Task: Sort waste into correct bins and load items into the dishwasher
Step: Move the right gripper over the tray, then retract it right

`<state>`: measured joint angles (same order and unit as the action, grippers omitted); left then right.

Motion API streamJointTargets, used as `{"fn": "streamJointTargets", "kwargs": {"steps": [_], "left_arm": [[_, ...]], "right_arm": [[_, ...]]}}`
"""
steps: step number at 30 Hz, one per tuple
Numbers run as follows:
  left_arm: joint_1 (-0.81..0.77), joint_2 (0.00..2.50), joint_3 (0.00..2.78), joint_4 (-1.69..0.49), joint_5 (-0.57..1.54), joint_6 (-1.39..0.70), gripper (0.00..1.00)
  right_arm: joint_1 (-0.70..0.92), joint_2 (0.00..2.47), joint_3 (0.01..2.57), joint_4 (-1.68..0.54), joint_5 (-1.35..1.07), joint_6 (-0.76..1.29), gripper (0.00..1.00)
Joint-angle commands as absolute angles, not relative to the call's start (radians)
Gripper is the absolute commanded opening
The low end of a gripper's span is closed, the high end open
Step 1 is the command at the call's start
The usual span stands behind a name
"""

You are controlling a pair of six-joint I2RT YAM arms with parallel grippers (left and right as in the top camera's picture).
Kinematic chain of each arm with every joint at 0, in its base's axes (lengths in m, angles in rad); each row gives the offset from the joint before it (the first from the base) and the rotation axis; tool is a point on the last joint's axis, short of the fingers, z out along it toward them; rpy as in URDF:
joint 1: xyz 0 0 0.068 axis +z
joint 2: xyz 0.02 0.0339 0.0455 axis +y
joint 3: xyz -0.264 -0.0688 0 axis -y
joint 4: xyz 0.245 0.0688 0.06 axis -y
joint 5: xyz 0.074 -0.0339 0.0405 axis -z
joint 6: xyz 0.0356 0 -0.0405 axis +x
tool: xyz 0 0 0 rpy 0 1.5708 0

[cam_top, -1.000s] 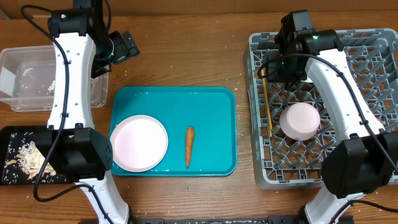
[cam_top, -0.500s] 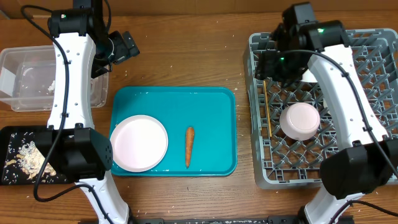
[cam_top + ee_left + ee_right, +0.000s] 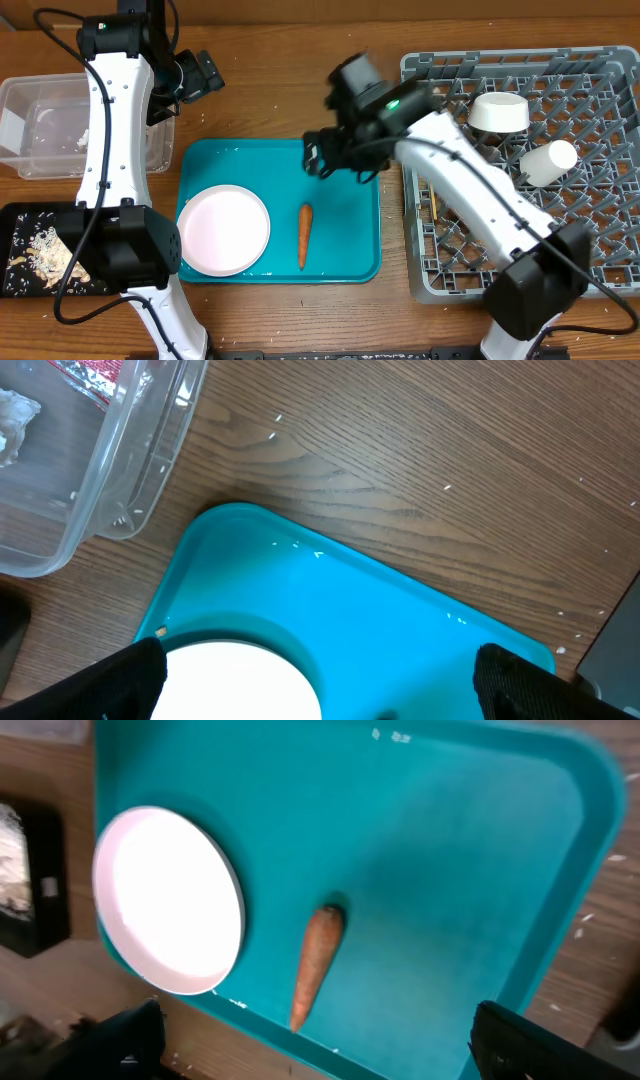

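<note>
Overhead: white bowl [image 3: 499,111] and white cup [image 3: 549,160] sit in grey lattice dish rack [image 3: 600,260]. Pale round plate [image 3: 223,230] and orange carrot [image 3: 304,236] await sorting; left pincer [image 3: 205,72] and right pincer [image 3: 318,160] are released, empty.

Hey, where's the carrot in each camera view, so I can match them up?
Overhead: the carrot lies lower middle on the teal tray, right of the white plate.
Left wrist: the carrot is not in it; the tray and the plate's top edge show.
Right wrist: the carrot is near centre, tip down, right of the plate.
Shared landmark: the white plate on the tray.
</note>
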<state>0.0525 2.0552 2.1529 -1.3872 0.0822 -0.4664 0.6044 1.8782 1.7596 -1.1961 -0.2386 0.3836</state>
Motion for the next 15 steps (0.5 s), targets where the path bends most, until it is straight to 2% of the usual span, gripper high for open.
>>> {"fn": "streamJointTargets", "kwargs": {"steps": [1,6,15], "left_arm": [[0.046,2.040,2.155,-1.386,0.086,-0.476,1.00],[0.046,2.040,2.155,-1.386,0.086,-0.476,1.00],[0.046,2.040,2.155,-1.386,0.086,-0.476,1.00]], "right_arm": [[0.641,1.859,1.748,-1.181,-0.133,0.447,1.00],[0.586,1.855,1.830,-1.229,-0.118,0.453,1.00],[0.256,1.848,2.198,-1.548,0.210,0.453,1.00]]}}
